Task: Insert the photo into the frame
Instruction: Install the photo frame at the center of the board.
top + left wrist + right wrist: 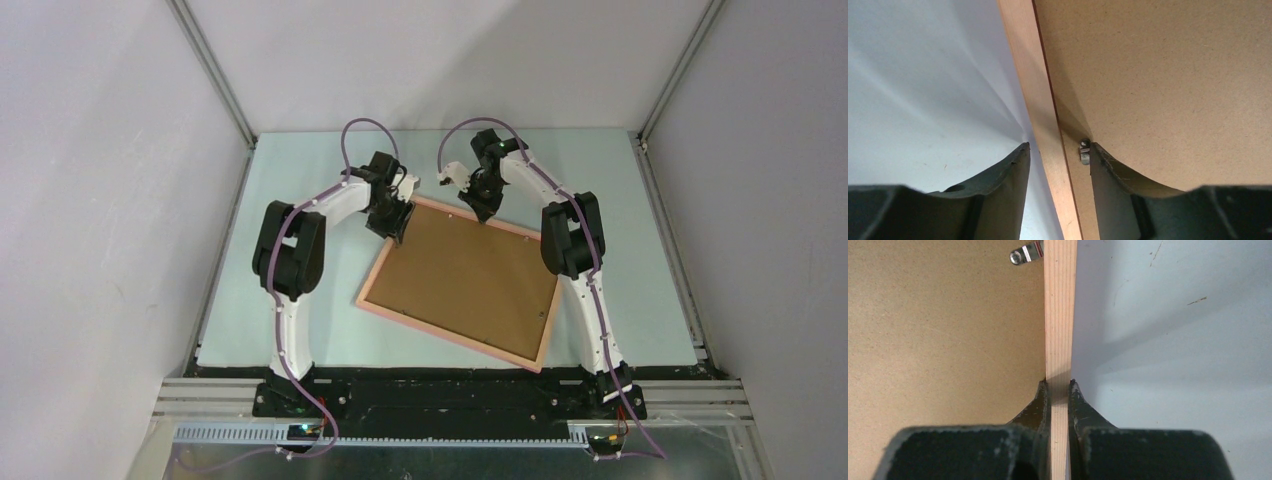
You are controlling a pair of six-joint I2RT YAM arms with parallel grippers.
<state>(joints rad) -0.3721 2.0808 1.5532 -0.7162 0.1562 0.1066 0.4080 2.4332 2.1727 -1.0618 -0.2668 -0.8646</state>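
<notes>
Here is the frame (449, 335), lying back-up on the pale surface (650, 300), turned at an angle so one corner points toward the arm bases. Its brown backing board (465, 280) fills the salmon-pink rim. Both arms are reaching in at the far side.

The left tool (397, 228) is down at the far-left corner. From the left wrist you can see it astride the rim: one finger (1015, 170) is on the surface side, and the other is on the board side, right up against a small metal tab (1084, 151). The jaws stand apart here — released, not clamped on the wood.

Over to the right tool (485, 212), on the far edge near the middle of that side. The right wrist view shows this one clearly — both fingertips are pressed against the pale wooden rim from either side, clenched on the frame. The board is on one side of the grip and the bare surface on the other. A second metal tab (1026, 253) shows farther along the same rim, lying over the edge of the board.

The frame looks flat on the surface in the overhead view, with the two tools well apart along its far side.
</notes>
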